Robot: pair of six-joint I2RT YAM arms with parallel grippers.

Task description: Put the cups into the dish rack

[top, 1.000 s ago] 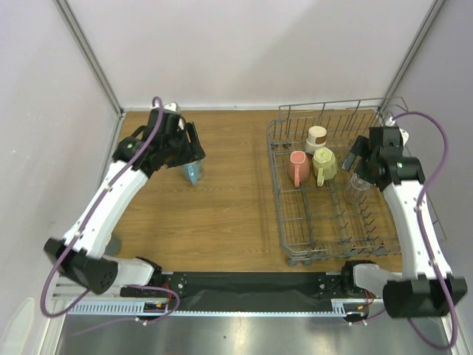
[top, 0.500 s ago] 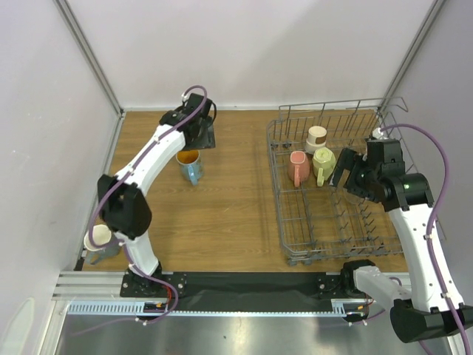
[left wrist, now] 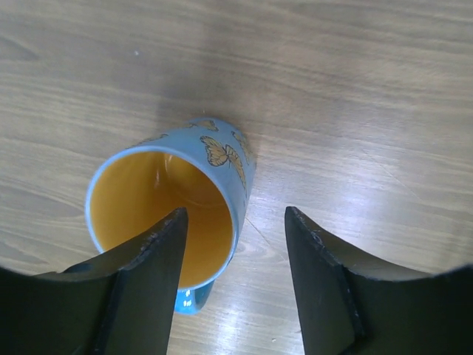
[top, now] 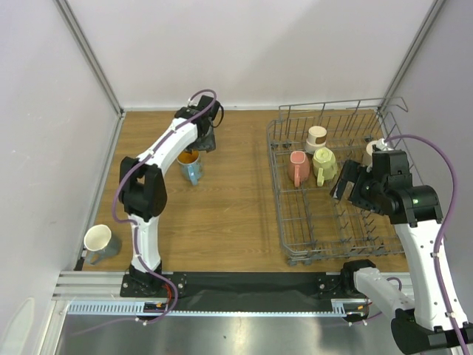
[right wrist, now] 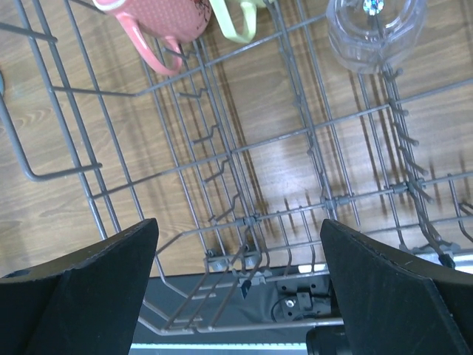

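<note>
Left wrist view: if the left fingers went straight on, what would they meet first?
Probably the blue cup: its wall sits between the fingers, one over its orange inside. Depth is unclear.

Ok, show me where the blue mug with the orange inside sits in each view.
Top external: the blue mug stands left of centre on the table, just under the left gripper.
Left wrist: lower left, its right wall between the fingers.
Right wrist: not in it.
Shared landmark: the wooden table, seen in all three.
</note>
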